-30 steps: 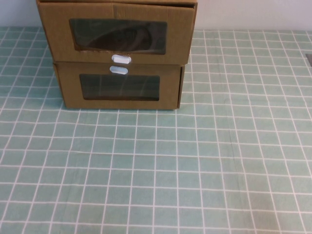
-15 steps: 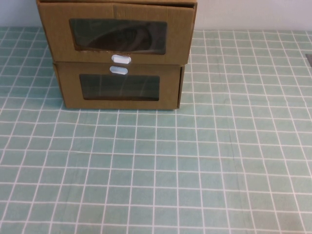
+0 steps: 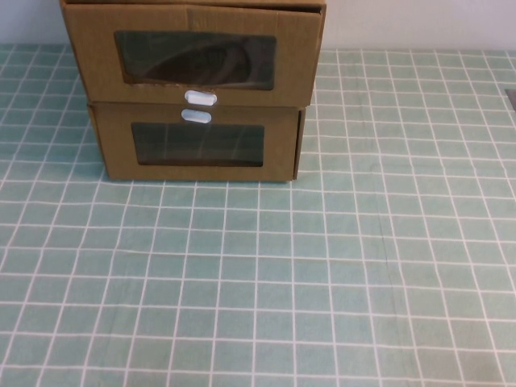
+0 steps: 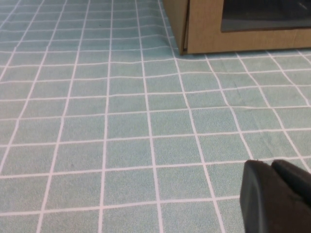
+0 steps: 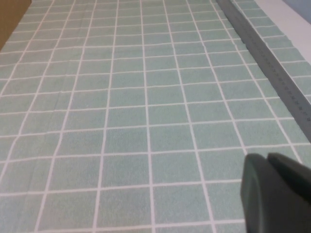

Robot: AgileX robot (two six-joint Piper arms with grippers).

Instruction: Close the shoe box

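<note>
I have two cardboard boxes stacked at the far left of the worktop. The shoe box is the upper one, its white pull tab below the window; it sits on the narrower lower box, whose tab is above its window. The upper front overhangs the lower box's front, so I judge the drawer is not fully home and needs a push straight back.

Neither arm shows in the high view, so I read both as parked low at my side of the worktop. The left gripper hovers just above the cloth, facing the lower box's corner, fingers pressed together. The right gripper hovers over bare cloth, well apart from the boxes, fingers likewise together.
</note>
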